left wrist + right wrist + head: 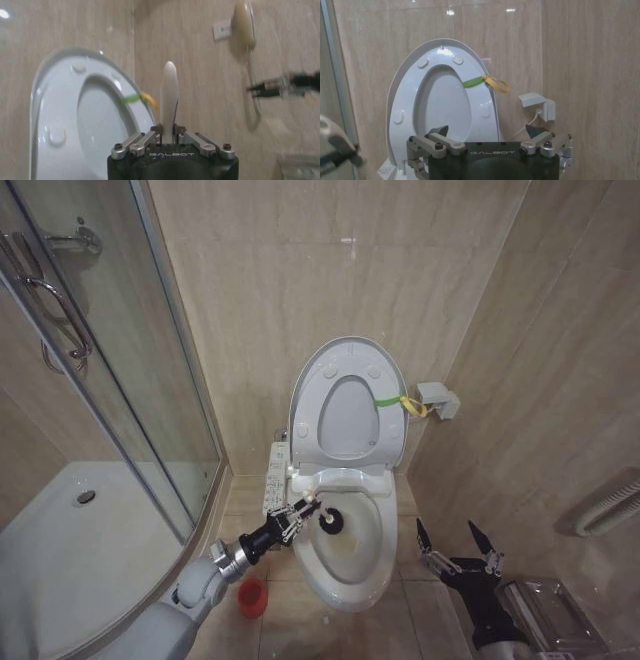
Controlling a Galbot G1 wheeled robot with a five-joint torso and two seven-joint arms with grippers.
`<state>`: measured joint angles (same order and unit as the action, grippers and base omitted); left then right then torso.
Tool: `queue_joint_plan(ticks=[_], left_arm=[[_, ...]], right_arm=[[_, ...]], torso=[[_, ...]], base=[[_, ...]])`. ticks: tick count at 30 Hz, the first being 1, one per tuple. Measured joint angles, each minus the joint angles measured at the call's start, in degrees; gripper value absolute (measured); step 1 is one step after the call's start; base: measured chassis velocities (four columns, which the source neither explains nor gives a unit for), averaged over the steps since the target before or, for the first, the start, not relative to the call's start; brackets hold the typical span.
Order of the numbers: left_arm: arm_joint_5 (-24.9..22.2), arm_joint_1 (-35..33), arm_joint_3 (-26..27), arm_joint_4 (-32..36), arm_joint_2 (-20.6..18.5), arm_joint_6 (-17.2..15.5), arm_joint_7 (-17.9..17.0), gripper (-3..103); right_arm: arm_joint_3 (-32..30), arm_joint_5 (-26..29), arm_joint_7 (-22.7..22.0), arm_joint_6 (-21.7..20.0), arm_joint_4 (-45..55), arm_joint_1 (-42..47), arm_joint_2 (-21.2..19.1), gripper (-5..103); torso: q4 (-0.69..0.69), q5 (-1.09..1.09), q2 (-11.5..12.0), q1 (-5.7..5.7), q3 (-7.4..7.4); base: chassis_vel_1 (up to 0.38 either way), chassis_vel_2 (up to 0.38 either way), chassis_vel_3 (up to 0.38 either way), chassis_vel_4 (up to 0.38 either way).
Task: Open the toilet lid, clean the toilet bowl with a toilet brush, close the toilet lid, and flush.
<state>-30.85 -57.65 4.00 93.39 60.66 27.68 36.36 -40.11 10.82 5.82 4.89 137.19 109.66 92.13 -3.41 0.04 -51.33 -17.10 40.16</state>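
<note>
Glossy beige marble-look wall tiles (pixel 300 270) surround the corner. A curved glass shower enclosure (pixel 110 380) with a chrome handle (pixel 60 315) stands over a white shower tray (pixel 70 550).

Glass shower door (pixel 110 380) at 9 o'clock, white shower tray (pixel 60 550) below; wall socket (pixel 437 399) at 2 o'clock; control panel (pixel 275 477) centre.

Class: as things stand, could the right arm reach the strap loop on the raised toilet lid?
Probably yes: the right tool is open, holds nothing, and nothing lies between it and the strap loop on the toilet lid's right edge.
</note>
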Motion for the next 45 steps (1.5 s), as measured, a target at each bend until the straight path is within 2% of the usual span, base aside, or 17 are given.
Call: queue_joint_plan(ticks=[6, 13, 19, 24, 27, 32, 36, 39, 41, 43, 45], left_arm=[[2.6, -5.4, 3.6, 7.7, 1.0, -0.3, -2.8, 15], [3.3, -10.1, 6.7, 13.3, 5.2, -0.5, -4.1, 15], [3.3, -14.4, 9.4, 17.0, 5.1, -0.5, -5.0, 15], [2.9, -15.7, 9.3, 15.9, 5.4, 0.0, -5.2, 15], [1.1, -15.1, 8.3, 11.1, 6.7, 1.1, -4.0, 15], [-1.4, -14.0, 7.1, 6.9, 8.6, 2.9, -1.9, 15], [-1.8, -14.8, 7.3, 8.7, 9.0, 3.6, -1.4, 15], [-0.3, -18.8, 9.7, 16.8, 7.7, 2.9, -4.4, 15], [0.4, -19.9, 10.2, 18.3, 7.5, 2.7, -5.4, 15], [3.1, -24.2, 11.9, 22.1, 7.6, 2.2, -9.1, 15], [4.3, -25.9, 12.6, 23.3, 8.0, 2.2, -10.4, 15]], right_arm=[[0.0, 0.0, 0.0, 0.0, 0.0, 0.0, 0.0, 100], [0.0, 0.0, 0.0, 0.0, 0.0, 0.0, 0.0, 100], [0.0, 0.0, 0.0, 0.0, 0.0, 0.0, 0.0, 100], [0.0, 0.0, 0.0, 0.0, 0.0, 0.0, 0.0, 100], [0.0, 0.0, 0.0, 0.0, 0.0, 0.0, 0.0, 100], [0.0, 0.0, 0.0, 0.0, 0.0, 0.0, 0.0, 100], [0.0, 0.0, 0.0, 0.0, 0.0, 0.0, 0.0, 100], [0.0, 0.0, 0.0, 0.0, 0.0, 0.0, 0.0, 100], [0.0, 0.0, 0.0, 0.0, 0.0, 0.0, 0.0, 100], [0.0, 0.0, 0.0, 0.0, 0.0, 0.0, 0.0, 100], [0.0, 0.0, 0.0, 0.0, 0.0, 0.0, 0.0, 100]], torso=[[0.00, 0.01, 0.0, 0.00, 0.00], [-0.01, 0.01, 0.0, 0.00, 0.00], [0.01, 0.02, 0.0, 0.00, 0.00], [0.00, 0.01, 0.0, 0.01, 0.00], [0.00, 0.01, 0.0, 0.00, 0.00], [-0.01, 0.00, 0.0, 0.00, 0.00], [-0.01, 0.00, 0.0, 0.00, 0.00], [-0.01, 0.02, 0.0, 0.00, 0.00], [0.00, 0.01, 0.0, 0.00, 0.00], [0.01, 0.01, 0.0, 0.00, 0.00], [-0.01, 0.01, 0.0, 0.00, 0.00]], base=[[0.000, 0.000, 0.000, 0.000], [0.000, 0.000, 0.000, 0.000], [0.000, 0.000, 0.000, 0.000], [0.000, 0.000, 0.000, 0.000], [0.000, 0.000, 0.000, 0.000], [0.000, 0.000, 0.000, 0.000], [0.000, 0.000, 0.000, 0.000], [0.000, 0.000, 0.000, 0.000], [0.000, 0.000, 0.000, 0.000], [0.000, 0.000, 0.000, 0.000], [0.000, 0.000, 0.000, 0.000]])
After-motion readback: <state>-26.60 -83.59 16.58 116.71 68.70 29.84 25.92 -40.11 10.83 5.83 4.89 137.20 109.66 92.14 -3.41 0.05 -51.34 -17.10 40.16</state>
